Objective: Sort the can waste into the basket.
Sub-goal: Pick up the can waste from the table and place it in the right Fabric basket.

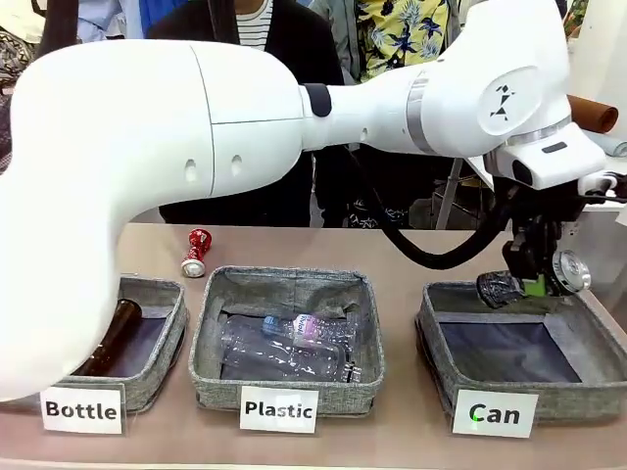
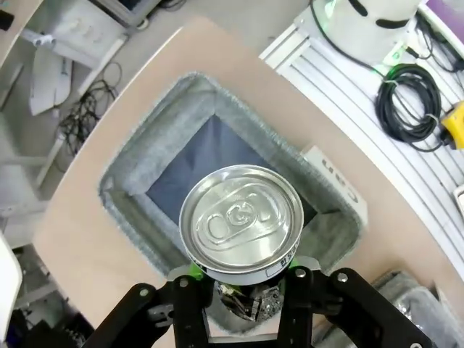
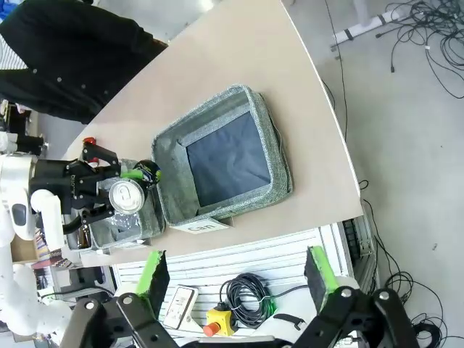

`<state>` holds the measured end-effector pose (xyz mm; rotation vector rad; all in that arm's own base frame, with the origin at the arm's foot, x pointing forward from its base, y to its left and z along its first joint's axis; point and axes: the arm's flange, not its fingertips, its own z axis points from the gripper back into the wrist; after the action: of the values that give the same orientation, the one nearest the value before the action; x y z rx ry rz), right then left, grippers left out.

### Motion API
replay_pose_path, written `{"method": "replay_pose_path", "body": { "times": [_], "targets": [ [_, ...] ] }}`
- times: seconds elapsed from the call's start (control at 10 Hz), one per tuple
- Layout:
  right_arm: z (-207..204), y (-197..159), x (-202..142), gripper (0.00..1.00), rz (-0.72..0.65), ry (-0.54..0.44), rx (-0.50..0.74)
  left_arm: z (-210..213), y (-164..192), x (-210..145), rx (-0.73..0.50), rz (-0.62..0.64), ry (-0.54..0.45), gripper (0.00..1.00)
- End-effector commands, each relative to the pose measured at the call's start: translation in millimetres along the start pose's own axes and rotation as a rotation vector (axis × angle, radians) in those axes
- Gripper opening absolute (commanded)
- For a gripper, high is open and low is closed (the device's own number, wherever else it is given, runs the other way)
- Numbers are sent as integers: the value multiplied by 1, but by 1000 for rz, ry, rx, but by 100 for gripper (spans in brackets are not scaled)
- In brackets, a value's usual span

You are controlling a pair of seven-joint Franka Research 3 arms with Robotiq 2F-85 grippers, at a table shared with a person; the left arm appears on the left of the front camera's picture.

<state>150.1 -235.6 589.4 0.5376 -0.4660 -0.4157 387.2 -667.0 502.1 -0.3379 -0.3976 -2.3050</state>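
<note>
My left gripper point(image 1: 534, 282) reaches across to the right and is shut on the dark can point(image 1: 571, 271), which hangs just above the back edge of the grey basket point(image 1: 443, 338) labelled "Can". In the left wrist view the can's silver top point(image 2: 241, 221) faces the camera between the green pads point(image 2: 193, 271), with the basket point(image 2: 138, 163) below it. A red can point(image 1: 198, 252) lies on the table behind the "Plastic" bin. My right gripper point(image 3: 235, 272) stands open and holds nothing, high over the table's edge, looking down at the basket point(image 3: 283, 167) and the held can point(image 3: 127, 196).
The "Plastic" bin point(image 1: 211, 323) holds clear bottles, and the "Bottle" bin point(image 1: 171, 333) holds a brown glass bottle point(image 1: 113, 338). A person in dark clothes point(image 1: 245, 24) stands at the far side. Cables and a rail frame point(image 3: 290, 254) lie beyond the table's edge.
</note>
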Motion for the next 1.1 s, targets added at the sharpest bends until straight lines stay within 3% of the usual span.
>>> {"method": "replay_pose_path", "body": {
  "times": [0.0, 0.1, 0.7, 0.9, 1.0],
  "targets": [
    [2, 3, 3, 100, -14, -6, -1, 3, 17, 5, 17, -2, 43, 96],
    [2, 3, 3, 100, -14, -6, -1, 3, 16, 5, 36, -7, 55, 100],
    [2, 3, 3, 100, -14, -6, -1, 12, 15, -4, 50, 0, 29, 100],
    [2, 3, 3, 100, -14, -6, -1, 34, 5, -27, 4, 81, -7, 100],
    [0, 0, 0, 100, 0, 0, 0, 56, -18, -52, -51, 159, -15, 100]
  ]
}}
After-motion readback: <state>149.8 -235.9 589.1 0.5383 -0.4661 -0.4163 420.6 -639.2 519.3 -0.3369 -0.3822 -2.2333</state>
